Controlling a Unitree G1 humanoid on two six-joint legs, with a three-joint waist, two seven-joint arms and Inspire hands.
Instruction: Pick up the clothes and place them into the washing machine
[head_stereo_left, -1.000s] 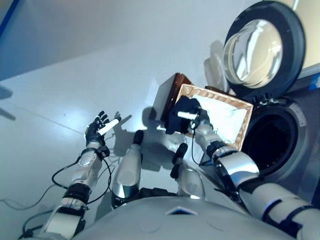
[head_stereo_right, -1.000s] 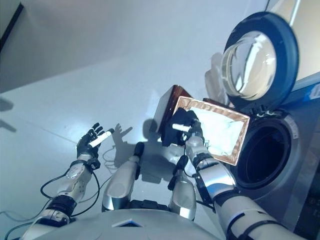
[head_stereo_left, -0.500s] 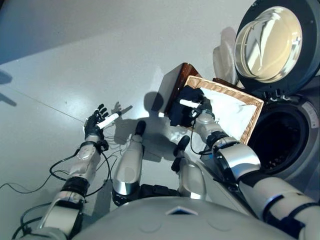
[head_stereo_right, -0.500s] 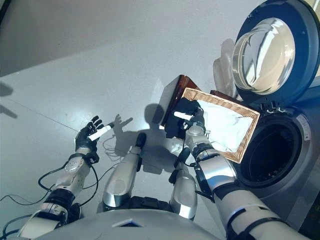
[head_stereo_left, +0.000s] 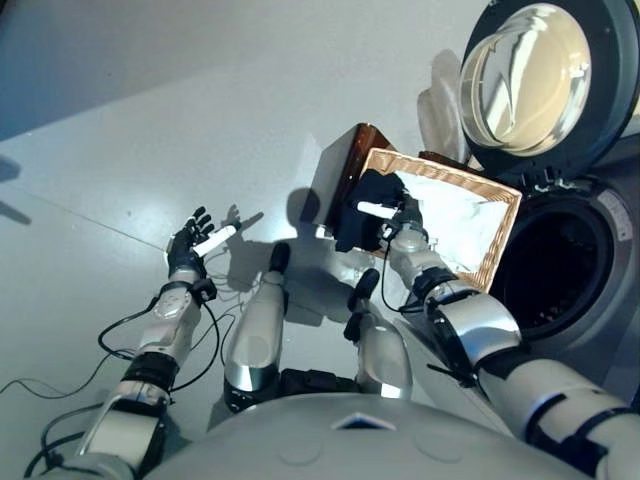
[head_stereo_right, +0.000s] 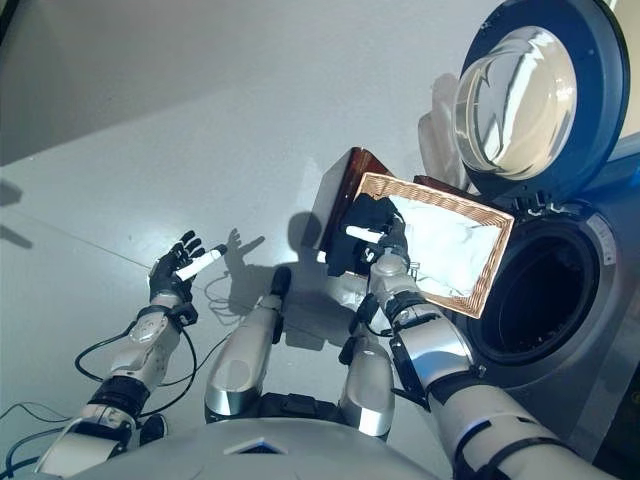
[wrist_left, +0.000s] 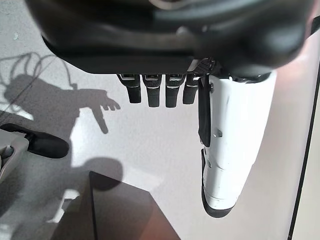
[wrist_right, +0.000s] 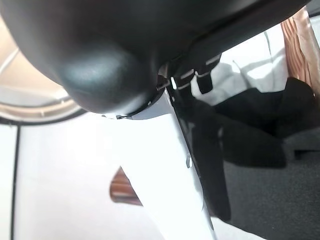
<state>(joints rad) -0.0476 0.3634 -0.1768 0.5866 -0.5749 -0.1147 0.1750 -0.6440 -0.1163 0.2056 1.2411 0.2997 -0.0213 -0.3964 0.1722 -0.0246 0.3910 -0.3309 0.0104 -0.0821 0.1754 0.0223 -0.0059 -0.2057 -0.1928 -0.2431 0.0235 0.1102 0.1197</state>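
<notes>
The washing machine (head_stereo_left: 590, 290) fills the right side of the scene, its round door (head_stereo_left: 545, 85) swung wide open and its dark drum exposed; compared with half a second ago the whole picture has slid a little, so the camera has shifted rather than the things, and the machine, basket and arms sit in much the same relation as before. Just beside the drum opening, raised above the grey floor (head_stereo_left: 200, 110), stands the wicker basket (head_stereo_left: 500, 215), tilted toward the robot, with white clothes (head_stereo_left: 455, 220) lying in it and a dark garment (head_stereo_right: 350, 245) draped over its near corner, hanging down outside the rim. A brown box-like object (head_stereo_left: 338, 175) leans against the basket's far left side. The right hand (head_stereo_left: 385, 215) stays at that near corner, resting against the dark garment as it did earlier; its wrist view shows the white-covered thumb stretched out and the fingers (wrist_right: 204, 80) short and bent just above the black cloth, but whether they actually grip the fabric cannot be told. The left hand (head_stereo_left: 195, 250) remains well apart over the bare floor, palm down, fingers relaxed and spread, thumb straight, holding nothing.
</notes>
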